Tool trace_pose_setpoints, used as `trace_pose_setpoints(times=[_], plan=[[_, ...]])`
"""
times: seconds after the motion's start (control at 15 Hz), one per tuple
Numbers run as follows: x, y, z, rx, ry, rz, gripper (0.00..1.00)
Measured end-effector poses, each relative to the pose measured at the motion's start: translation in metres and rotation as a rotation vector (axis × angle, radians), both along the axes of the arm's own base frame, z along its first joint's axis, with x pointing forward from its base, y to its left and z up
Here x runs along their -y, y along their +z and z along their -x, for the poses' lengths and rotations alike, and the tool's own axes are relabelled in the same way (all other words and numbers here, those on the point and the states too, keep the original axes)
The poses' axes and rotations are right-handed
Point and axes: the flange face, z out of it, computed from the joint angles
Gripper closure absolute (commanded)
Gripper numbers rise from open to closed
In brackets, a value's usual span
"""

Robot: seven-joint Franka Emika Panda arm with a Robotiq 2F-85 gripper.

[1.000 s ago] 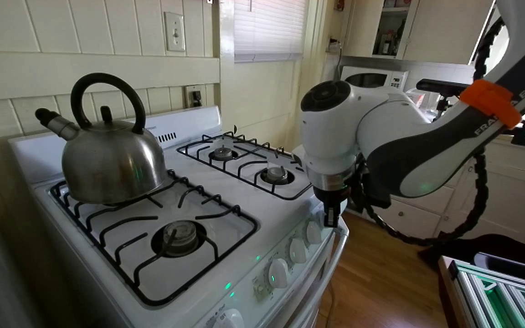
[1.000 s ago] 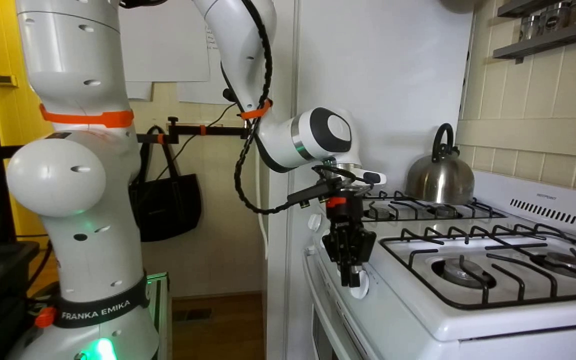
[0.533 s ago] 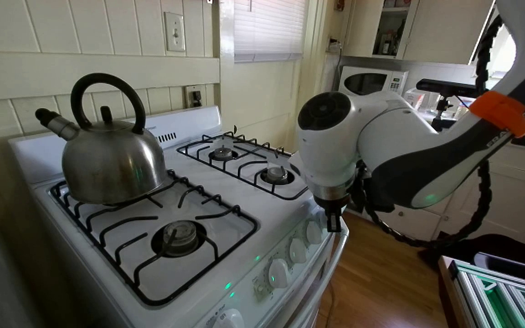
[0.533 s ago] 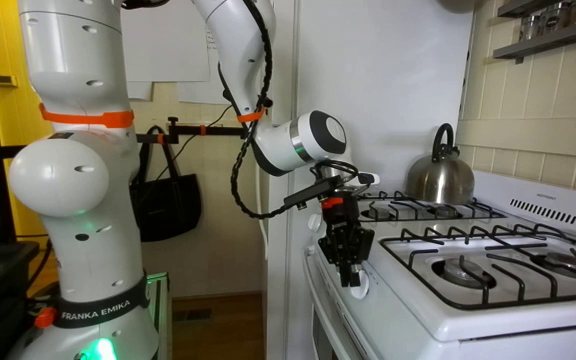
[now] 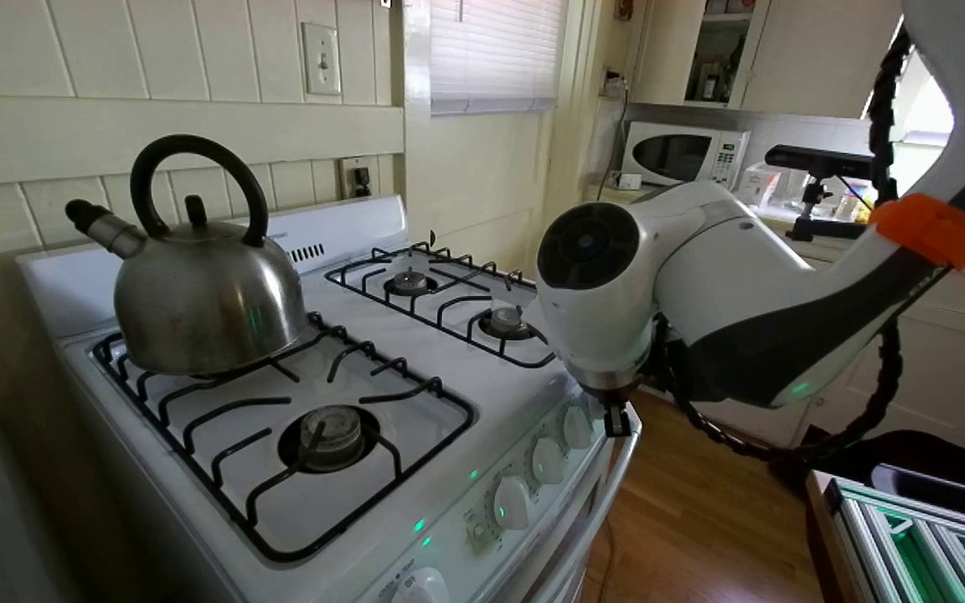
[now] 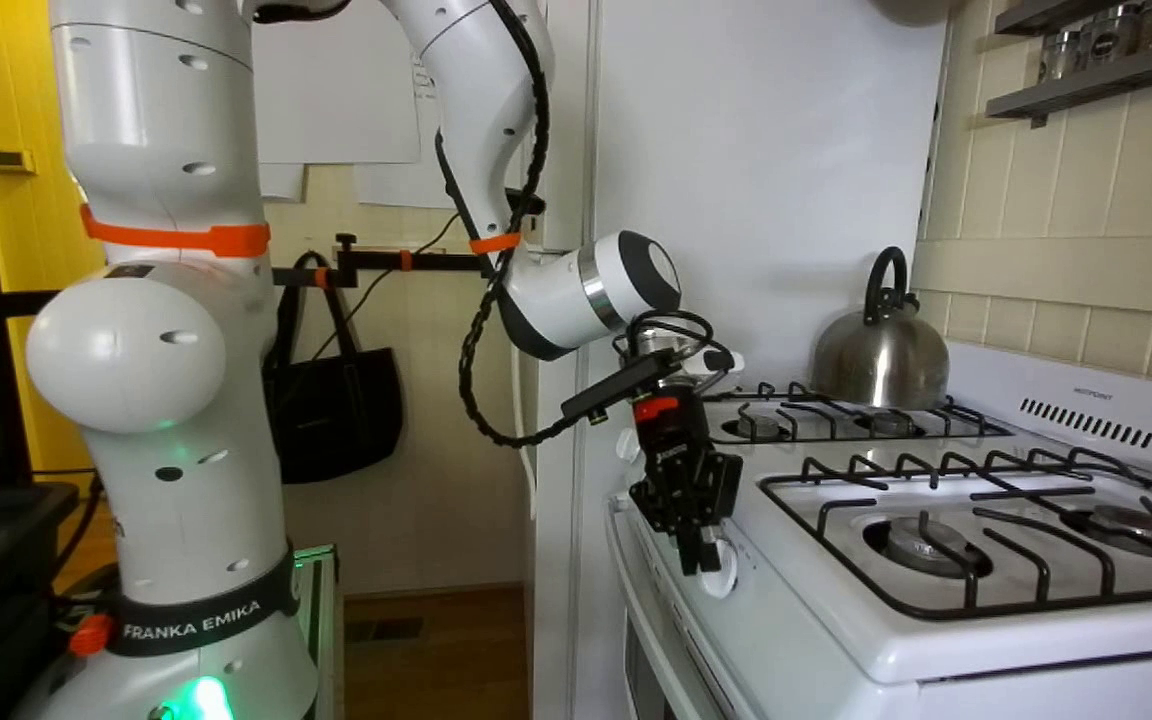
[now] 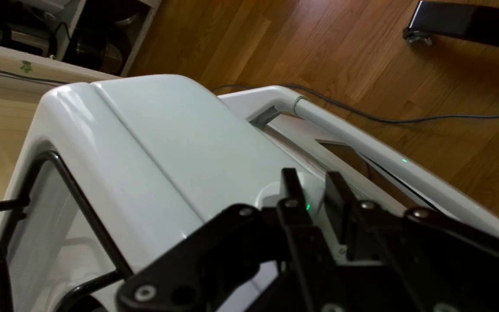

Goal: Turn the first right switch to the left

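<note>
The first right switch [image 6: 725,570] is a small round white knob at the near end of the stove front in an exterior view. My gripper [image 6: 700,562] is right beside it there, tilted, with its fingertips partly in front of the knob. In an exterior view the gripper [image 5: 617,423] hangs at the far end of the row of like white knobs [image 5: 548,461] and covers part of that end. In the wrist view my gripper [image 7: 311,175] is partly open. The knob [image 7: 267,193] shows behind and beside the left finger and through the gap. I cannot tell whether the fingers touch it.
A white oven handle [image 7: 362,143] runs close along the gripper's side. Black burner grates [image 6: 936,600] cover the stove top. A steel kettle [image 5: 206,293] stands on a grate. A dark cable [image 7: 375,118] lies on the wood floor.
The wrist has sunk and leaned back towards the robot, so the gripper is more tilted. The fingertips stay close to the knob. The knobs look unchanged.
</note>
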Motion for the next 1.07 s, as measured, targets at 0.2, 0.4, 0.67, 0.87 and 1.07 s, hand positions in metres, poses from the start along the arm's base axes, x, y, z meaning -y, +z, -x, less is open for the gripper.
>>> trace_pose_setpoints(times=[0.2,0.4,0.67,0.87,1.07], plan=[[-0.005,-0.004,-0.001,-0.020,0.017,0.039,0.95],[-0.017,-0.013,-0.003,-0.039,0.019,0.114,0.95],[-0.026,-0.024,-0.009,-0.082,0.011,0.198,0.90],[-0.029,-0.029,-0.013,-0.105,-0.002,0.230,0.51],[-0.029,-0.029,-0.021,-0.124,-0.013,0.257,0.28]])
